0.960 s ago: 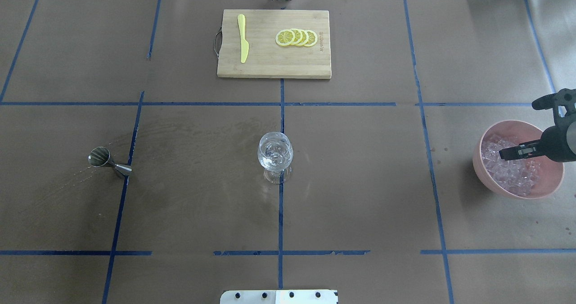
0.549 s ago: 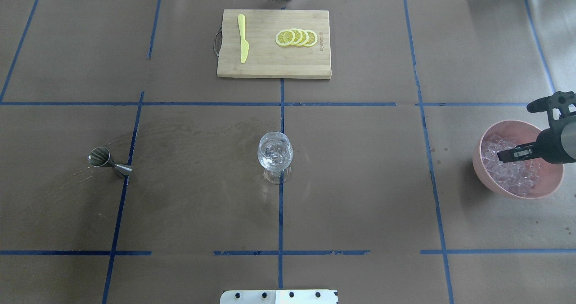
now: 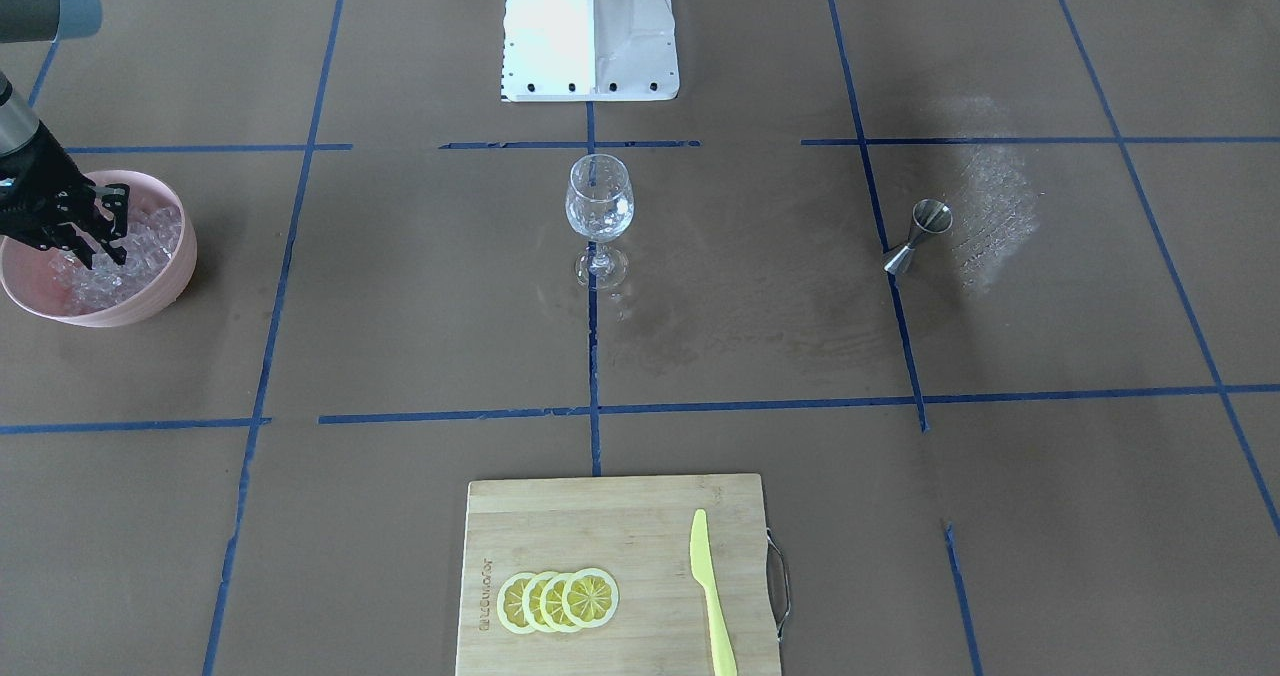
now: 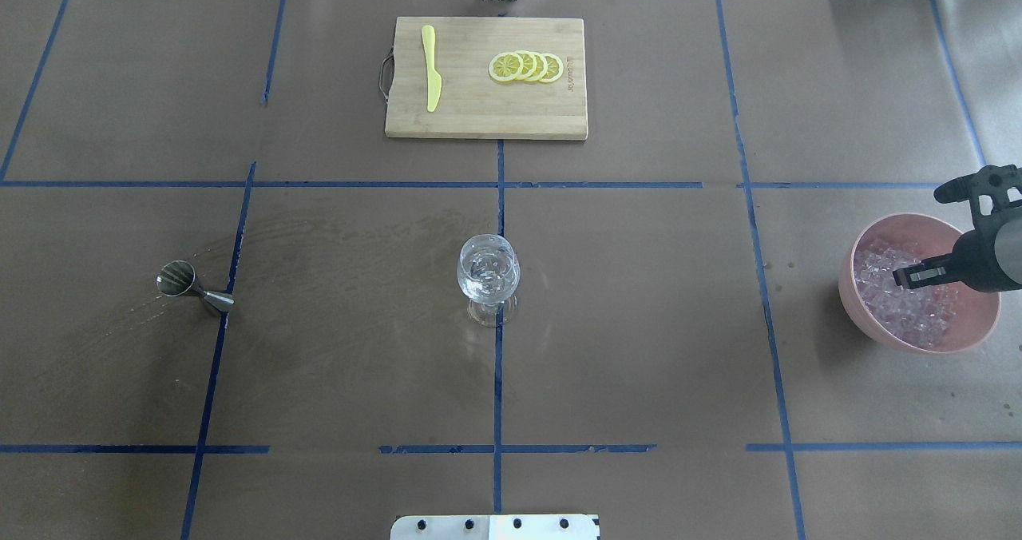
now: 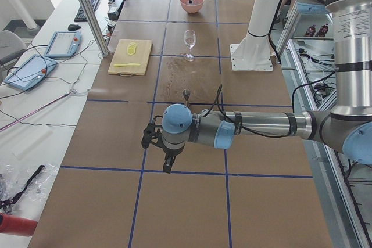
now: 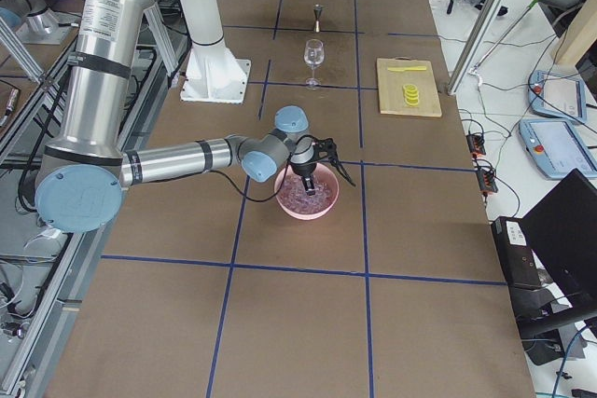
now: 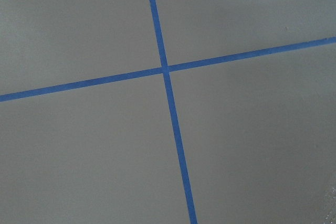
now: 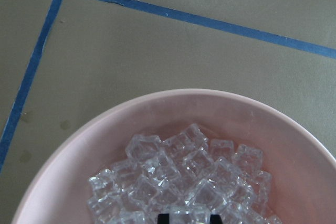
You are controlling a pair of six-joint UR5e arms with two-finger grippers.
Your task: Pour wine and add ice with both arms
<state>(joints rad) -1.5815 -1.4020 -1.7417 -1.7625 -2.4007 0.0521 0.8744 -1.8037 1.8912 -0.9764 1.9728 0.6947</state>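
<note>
A pink bowl point(image 4: 846, 284) at the table's right holds a heap of clear ice point(image 4: 902, 316). My right gripper point(image 4: 901, 276) points down into it. In the right wrist view its fingertips point(image 8: 165, 217) sit close together with an ice cube point(image 8: 186, 213) between them. A clear wine glass point(image 4: 489, 272) stands at the table's centre with clear glassy contents. A steel jigger point(image 4: 192, 284) stands at the left. No dark wine shows. My left gripper point(image 5: 167, 166) shows only in the exterior left view, high over bare table, and I cannot tell its state.
A wooden cutting board point(image 4: 485, 121) at the far side carries lemon slices point(image 4: 527, 67) and a yellow knife point(image 4: 431, 69). Wet streaks mark the paper between the jigger and the glass. The white pedestal base point(image 3: 588, 36) stands at the near edge.
My right gripper dipped a little further into the ice, then drew back slightly toward the bowl's right side. Nothing else moved.
</note>
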